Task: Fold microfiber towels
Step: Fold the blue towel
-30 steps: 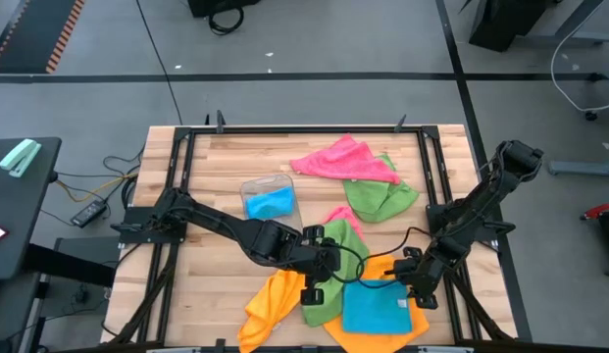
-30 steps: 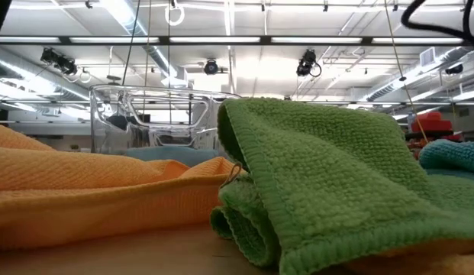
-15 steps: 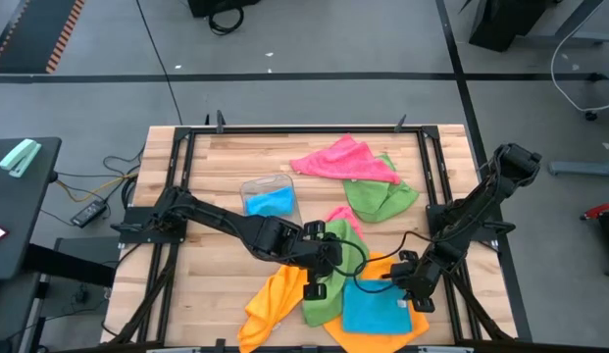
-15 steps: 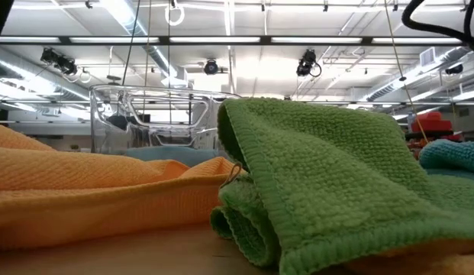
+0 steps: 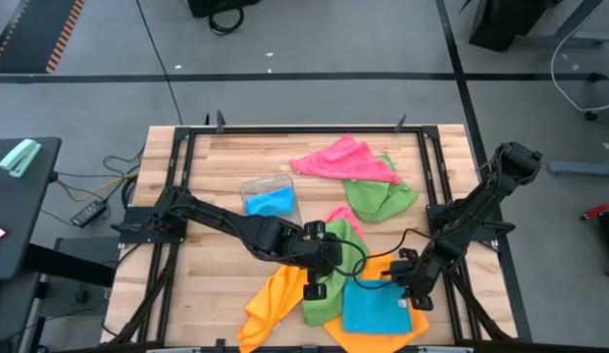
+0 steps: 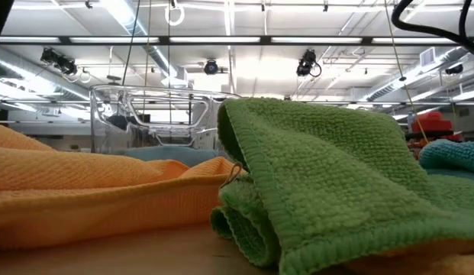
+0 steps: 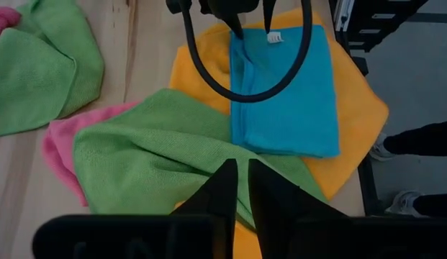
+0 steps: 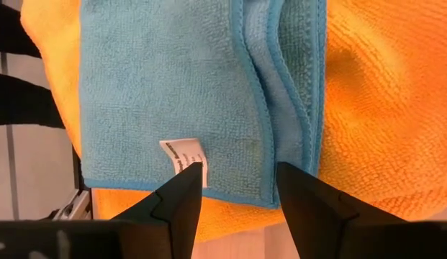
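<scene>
Directly under the right end effector (image 8: 234, 188), whose fingers stand apart, lies the folded sky-blue microfiber towel (image 5: 374, 306) at the near worktop (image 5: 226, 172) edge; the left end effector (image 7: 242, 188), fingers together, hovers beside.

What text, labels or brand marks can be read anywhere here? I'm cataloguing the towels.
Small white sewn-in care tag on the folded sky-blue microfiber towel, at the tip of one of the right pincer's open fingers: dark print, too blurred to read.
No other writing is legible in any view.

2 pink towels (image 5: 343, 159), 2 green (image 5: 380, 199), 2 orange (image 5: 270, 302) (1 blue (image 5: 376, 306)).
</scene>
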`<state>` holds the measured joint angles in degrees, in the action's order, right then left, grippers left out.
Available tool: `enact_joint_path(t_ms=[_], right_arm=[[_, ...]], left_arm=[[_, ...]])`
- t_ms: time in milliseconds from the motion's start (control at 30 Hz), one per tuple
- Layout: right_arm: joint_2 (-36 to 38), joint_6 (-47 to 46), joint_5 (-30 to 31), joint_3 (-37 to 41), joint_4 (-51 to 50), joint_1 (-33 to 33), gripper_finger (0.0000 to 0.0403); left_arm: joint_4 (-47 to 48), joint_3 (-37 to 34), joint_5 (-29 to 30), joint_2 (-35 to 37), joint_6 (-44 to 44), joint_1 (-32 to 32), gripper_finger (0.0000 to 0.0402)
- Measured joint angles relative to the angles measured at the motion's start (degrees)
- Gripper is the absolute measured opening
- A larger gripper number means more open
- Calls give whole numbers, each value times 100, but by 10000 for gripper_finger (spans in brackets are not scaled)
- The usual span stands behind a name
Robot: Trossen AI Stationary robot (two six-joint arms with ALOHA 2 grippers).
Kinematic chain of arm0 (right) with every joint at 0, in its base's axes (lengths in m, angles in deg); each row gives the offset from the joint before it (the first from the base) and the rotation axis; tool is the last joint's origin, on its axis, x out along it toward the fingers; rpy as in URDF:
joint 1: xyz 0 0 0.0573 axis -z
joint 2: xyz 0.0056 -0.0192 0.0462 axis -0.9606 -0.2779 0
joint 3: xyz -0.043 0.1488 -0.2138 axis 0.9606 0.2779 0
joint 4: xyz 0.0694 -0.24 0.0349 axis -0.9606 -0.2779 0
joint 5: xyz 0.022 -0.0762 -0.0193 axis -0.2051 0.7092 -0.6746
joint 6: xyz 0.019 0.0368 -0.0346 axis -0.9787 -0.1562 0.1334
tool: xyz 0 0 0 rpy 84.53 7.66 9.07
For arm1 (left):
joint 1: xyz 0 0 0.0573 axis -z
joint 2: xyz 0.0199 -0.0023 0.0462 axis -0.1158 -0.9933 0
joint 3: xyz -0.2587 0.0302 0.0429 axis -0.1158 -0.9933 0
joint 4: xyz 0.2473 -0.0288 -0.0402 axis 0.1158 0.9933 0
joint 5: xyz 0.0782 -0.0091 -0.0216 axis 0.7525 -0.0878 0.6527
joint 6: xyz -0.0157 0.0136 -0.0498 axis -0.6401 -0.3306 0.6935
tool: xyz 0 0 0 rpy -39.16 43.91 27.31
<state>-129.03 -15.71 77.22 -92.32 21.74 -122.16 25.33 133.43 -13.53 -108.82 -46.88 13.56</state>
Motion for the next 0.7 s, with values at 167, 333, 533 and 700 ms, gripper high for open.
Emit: enact_joint_path(t_ms=[167,333,533,700], right_arm=[[7,5,-30,215,347,24,186],[6,-509,-91,646,1193,11,172],[5,-478,-111,673,1275,2,124],[4,-473,-111,673,1271,2,71]], left_arm=[[0,0,2,0,-2,-14,37],[0,0,2,0,4,-11,40],[0,0,2,0,7,-14,41],[3,0,0,0,7,-11,35]])
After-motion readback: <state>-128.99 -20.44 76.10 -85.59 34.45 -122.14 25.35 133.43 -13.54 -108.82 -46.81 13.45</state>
